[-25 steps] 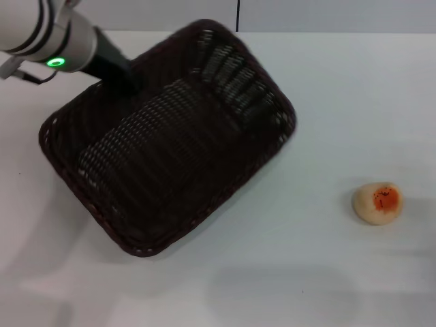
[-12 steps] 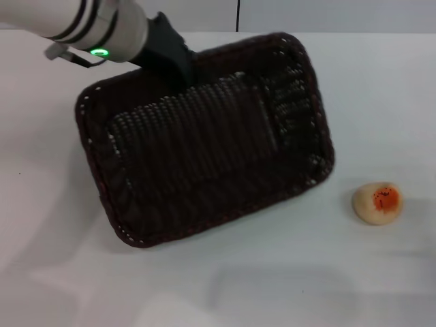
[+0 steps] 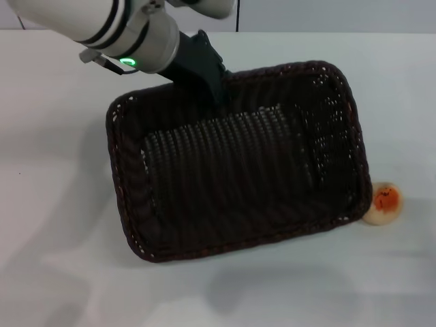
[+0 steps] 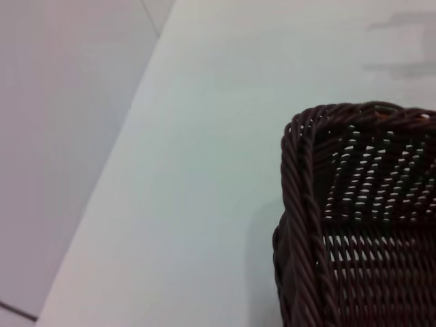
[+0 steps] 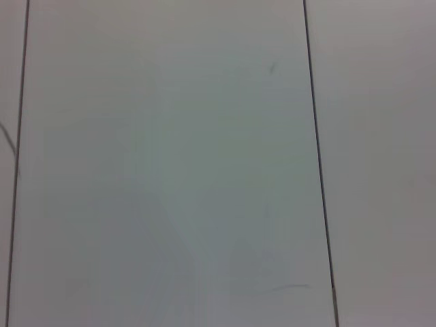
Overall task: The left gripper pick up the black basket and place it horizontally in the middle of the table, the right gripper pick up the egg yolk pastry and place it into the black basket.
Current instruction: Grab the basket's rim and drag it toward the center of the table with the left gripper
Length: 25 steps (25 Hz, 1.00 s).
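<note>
Left gripper (image 3: 221, 92), upper left of frame, pinching the far rim of the black basket (image 3: 238, 160), carrying it raised and slightly tilted over the centre of the table (image 3: 54, 204). Not yet set down. Egg yolk pastry (image 3: 385, 201) sitting at right, partly hidden by the basket's corner, untouched. Right gripper out of view.

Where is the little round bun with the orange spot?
In the head view the egg yolk pastry lies on the white table, on the robot's right, half hidden behind the near right corner of the black basket.
</note>
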Motion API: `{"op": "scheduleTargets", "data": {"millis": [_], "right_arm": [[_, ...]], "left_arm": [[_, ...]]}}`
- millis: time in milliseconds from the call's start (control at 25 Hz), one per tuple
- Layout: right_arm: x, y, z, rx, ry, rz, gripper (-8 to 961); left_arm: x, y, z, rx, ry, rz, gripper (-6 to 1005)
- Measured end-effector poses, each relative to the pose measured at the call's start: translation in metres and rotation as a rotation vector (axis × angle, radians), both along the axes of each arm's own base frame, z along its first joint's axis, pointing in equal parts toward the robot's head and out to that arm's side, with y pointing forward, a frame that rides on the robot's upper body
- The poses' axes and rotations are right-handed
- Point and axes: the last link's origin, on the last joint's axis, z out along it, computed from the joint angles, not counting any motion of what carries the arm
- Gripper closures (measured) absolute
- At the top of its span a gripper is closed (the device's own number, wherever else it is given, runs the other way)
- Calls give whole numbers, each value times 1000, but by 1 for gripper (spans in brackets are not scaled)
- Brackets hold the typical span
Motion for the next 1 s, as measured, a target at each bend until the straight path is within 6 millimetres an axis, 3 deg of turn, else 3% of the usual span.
{"op": "scheduleTargets", "data": {"millis": [480,1000], "right_arm": [[-1,0,0,0,1,2,162],[-1,0,-1,-3,1,4,162]], "left_arm": [[9,4,-15,-81,13,-50,794],[11,16,-21,-30,-19,-39,787]]}}
